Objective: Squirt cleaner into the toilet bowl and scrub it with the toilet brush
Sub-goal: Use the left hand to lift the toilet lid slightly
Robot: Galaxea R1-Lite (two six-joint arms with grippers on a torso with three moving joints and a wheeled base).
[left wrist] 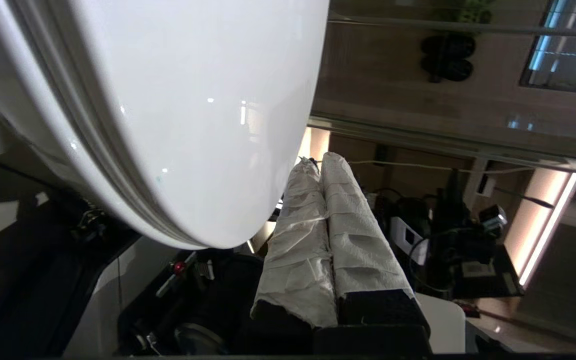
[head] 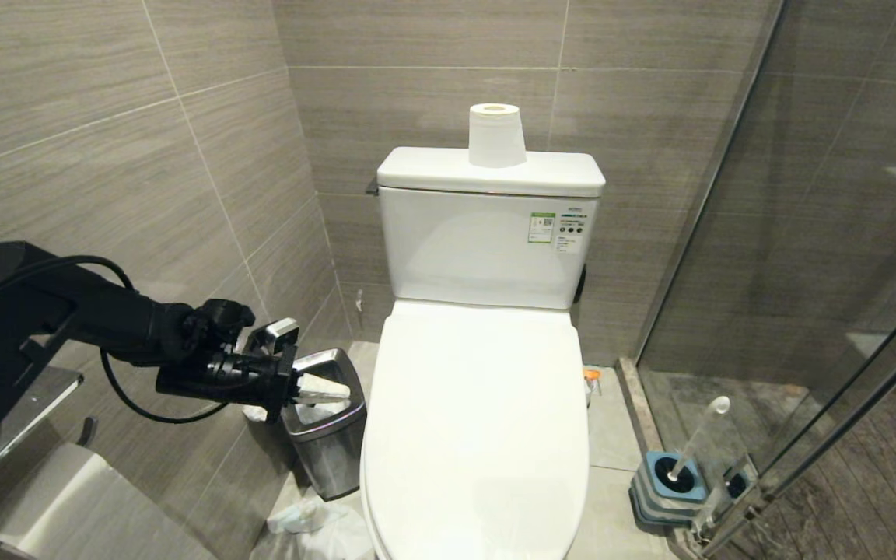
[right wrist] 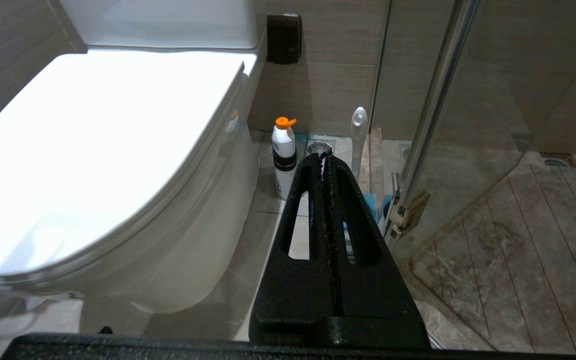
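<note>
White glazed toilet (head: pixel 479 435), lid down: slick, hinged, so I'd lift at its front lip. My left pincer (head: pixel 322 397) is clenched empty; right pincer (right wrist: pixel 324 165) clenched, parked.

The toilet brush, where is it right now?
The long pale translucent toilet brush stands in its blue-topped grey holder on the floor, right of the white toilet bowl, against the glass shower door.

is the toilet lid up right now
No, the white lid lies flat and closed over the toilet bowl, hiding the basin.
</note>
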